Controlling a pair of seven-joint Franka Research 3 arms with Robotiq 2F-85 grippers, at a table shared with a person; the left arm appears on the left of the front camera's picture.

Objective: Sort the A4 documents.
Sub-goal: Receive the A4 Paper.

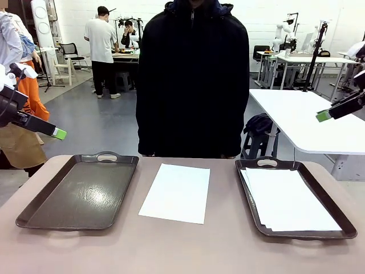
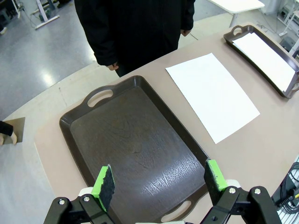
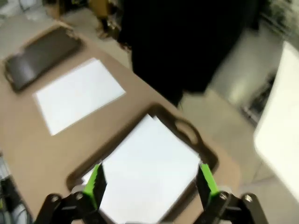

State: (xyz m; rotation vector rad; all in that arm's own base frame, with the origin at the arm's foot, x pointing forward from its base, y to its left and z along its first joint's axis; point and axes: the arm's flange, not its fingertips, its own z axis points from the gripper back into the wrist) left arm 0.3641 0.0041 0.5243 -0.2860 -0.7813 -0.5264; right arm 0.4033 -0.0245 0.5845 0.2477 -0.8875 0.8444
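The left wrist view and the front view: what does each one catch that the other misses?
Left wrist alone: the left gripper seen from behind, both green pads wide apart above the empty tray, and a cable bundle at the table edge. Front alone: the right gripper hanging over the far right, people and other tables behind. Both: the loose sheet between the trays, the stack of sheets in the right tray, and the person in black.

right wrist view blurred, stack perhaps several sheets, left hand cut off at edge
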